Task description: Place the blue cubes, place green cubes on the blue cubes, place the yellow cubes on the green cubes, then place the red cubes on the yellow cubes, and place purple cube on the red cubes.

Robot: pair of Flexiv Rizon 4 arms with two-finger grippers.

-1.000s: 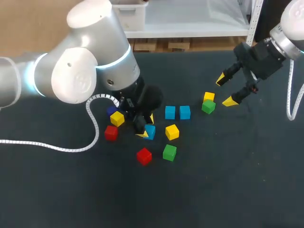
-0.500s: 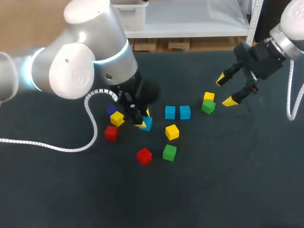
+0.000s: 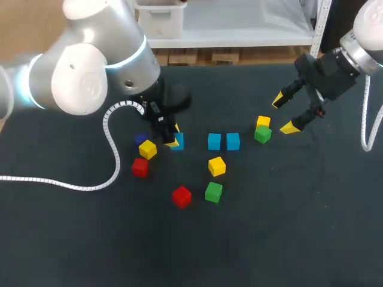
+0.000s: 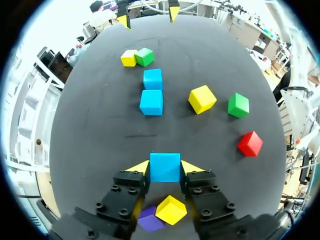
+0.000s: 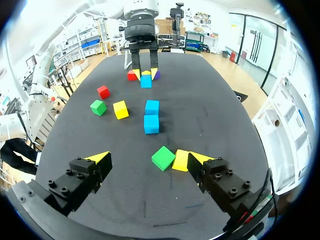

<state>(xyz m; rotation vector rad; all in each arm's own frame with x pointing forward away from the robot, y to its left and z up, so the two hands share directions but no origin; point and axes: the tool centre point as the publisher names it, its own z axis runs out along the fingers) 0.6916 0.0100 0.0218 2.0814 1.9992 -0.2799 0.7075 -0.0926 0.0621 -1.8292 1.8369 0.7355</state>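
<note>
My left gripper (image 3: 172,139) is shut on a blue cube (image 3: 178,142); in the left wrist view the cube (image 4: 165,167) sits between the yellow tips. Left of it lie a yellow cube (image 3: 147,149), a purple cube (image 3: 141,139) and a red cube (image 3: 140,167). Two more blue cubes (image 3: 214,142) (image 3: 233,141) lie side by side at mid-table. A yellow cube (image 3: 216,165), a green cube (image 3: 213,192) and a red cube (image 3: 181,196) lie nearer the front. My right gripper (image 3: 285,113) hangs open above the table, just right of a touching yellow cube (image 3: 263,122) and green cube (image 3: 262,134).
A white coiled cable (image 3: 111,149) from my left arm trails over the table's left part. In the right wrist view the green cube (image 5: 163,157) and yellow cube (image 5: 180,160) lie below, between the open fingers (image 5: 97,157).
My left gripper closed on the blue cube and carried it back and leftward, toward the purple and yellow cubes. The right arm stayed still.
</note>
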